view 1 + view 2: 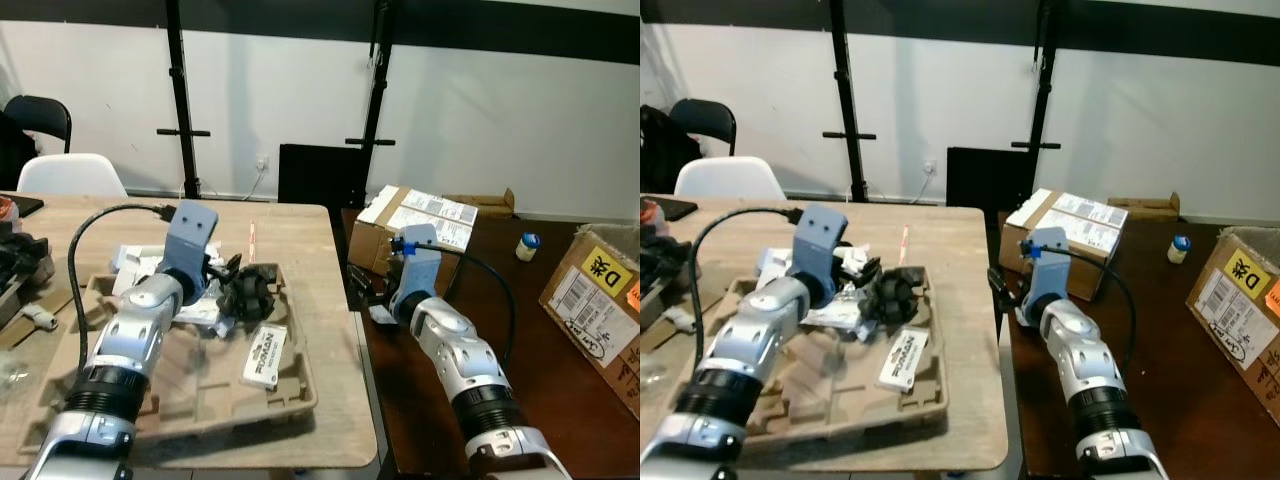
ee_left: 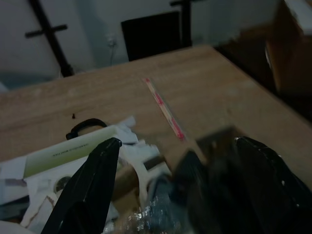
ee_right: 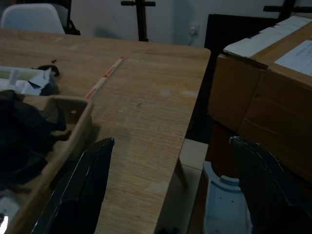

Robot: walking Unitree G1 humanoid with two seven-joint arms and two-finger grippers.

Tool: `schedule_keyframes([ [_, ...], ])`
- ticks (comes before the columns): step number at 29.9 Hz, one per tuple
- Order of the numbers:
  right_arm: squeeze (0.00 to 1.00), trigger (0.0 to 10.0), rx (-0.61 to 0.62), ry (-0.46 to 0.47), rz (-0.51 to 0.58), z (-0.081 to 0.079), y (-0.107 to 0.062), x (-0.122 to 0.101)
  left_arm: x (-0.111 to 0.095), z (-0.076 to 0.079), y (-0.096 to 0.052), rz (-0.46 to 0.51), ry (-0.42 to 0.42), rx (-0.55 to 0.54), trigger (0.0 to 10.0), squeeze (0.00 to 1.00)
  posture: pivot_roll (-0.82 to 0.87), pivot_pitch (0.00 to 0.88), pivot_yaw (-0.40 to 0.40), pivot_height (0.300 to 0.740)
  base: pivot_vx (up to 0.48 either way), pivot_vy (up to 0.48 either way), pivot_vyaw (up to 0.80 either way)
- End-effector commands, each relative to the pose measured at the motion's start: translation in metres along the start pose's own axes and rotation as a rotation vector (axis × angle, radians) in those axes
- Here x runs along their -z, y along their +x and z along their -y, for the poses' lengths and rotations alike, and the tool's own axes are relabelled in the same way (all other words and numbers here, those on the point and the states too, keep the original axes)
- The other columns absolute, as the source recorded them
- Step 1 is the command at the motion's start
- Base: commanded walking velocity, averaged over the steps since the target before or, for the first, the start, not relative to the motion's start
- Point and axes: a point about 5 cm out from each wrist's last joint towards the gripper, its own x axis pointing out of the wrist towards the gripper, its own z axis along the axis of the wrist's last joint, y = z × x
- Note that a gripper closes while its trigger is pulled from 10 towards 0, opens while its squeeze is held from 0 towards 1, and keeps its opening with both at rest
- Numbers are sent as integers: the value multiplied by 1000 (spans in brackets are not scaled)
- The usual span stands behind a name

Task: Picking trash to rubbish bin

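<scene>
Left pincer [image 2: 170, 195] spread over crumpled black trash [image 1: 250, 290] in tray [image 1: 290, 390]

The table [image 1: 300, 240] is pale, matt wood. The tray [image 1: 285, 385] looks like rough moulded paper pulp. The boxes [image 1: 415, 225] are plain brown cardboard.

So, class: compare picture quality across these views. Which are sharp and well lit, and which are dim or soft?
Left and right eye views: bright, even light, sharp on the cardboard tray and the white packet. Left wrist view: dim, with the left claw soft and the crumpled trash near it out of focus. Right wrist view: dark too, the right claw in shade, though the wooden table reads clearly.
</scene>
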Motion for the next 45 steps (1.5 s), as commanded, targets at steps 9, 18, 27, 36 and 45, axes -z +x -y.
schedule_keyframes([
  [9,0,10000,-12,5,-31,-7,-1,9,8,19,21,-33,-268,91,10000,0,53,14,-28,740,0,0,0],
  [18,0,10000,-53,15,-17,-20,-2,11,18,27,33,-121,-173,79,10000,0,33,36,-14,740,0,0,0],
  [27,0,10000,-60,4,-13,-22,-4,11,44,28,32,-213,-46,42,10000,0,33,46,-15,740,0,0,0],
  [36,0,10000,-72,-7,-16,-25,-2,10,65,35,28,-284,-86,39,10000,0,33,49,-20,740,0,0,0],
  [45,0,10000,-76,-16,-24,-25,-3,11,74,37,27,-339,-23,34,863,0,30,52,-17,740,0,0,0],
])
